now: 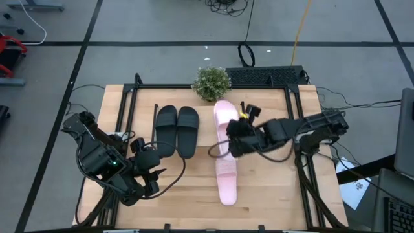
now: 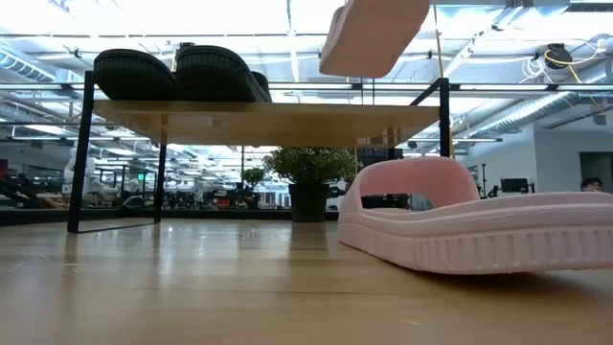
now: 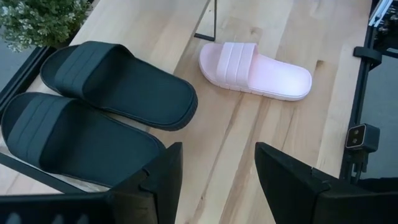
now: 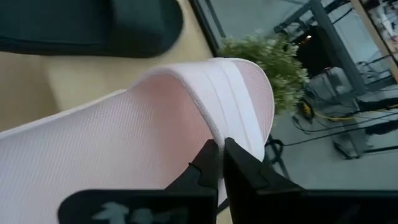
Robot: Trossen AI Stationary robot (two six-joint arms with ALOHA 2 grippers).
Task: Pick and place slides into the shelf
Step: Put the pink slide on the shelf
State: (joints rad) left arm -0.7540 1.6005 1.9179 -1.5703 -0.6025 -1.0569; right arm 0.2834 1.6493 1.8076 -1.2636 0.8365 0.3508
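High view: left gripper (image 1: 150, 173) is raised high over the table's (image 1: 272, 181) near-left corner, holding nothing; its wrist view shows the fingers (image 3: 155, 180) spread wide. Black pair (image 1: 176, 128) lies side by side on the shelf (image 1: 259, 97), left half. To their right, one pink slide (image 1: 224, 111) is held over the shelf; right gripper (image 1: 234, 139) pinches its strap edge, fingers pressed nearly together on the rim per the right wrist view. Second pink slide (image 1: 227, 181) lies on the table, in front of the held one. Plant (image 1: 211, 83) stands behind the shelf, at the table's far edge.

Low view adds height: the held slide (image 2: 374, 34) hangs tilted above the shelf board (image 2: 268, 120), clear of it, while the black soles (image 2: 177, 75) rest on the board. The table slide (image 2: 479, 225) fills the right foreground and blocks the view past it.
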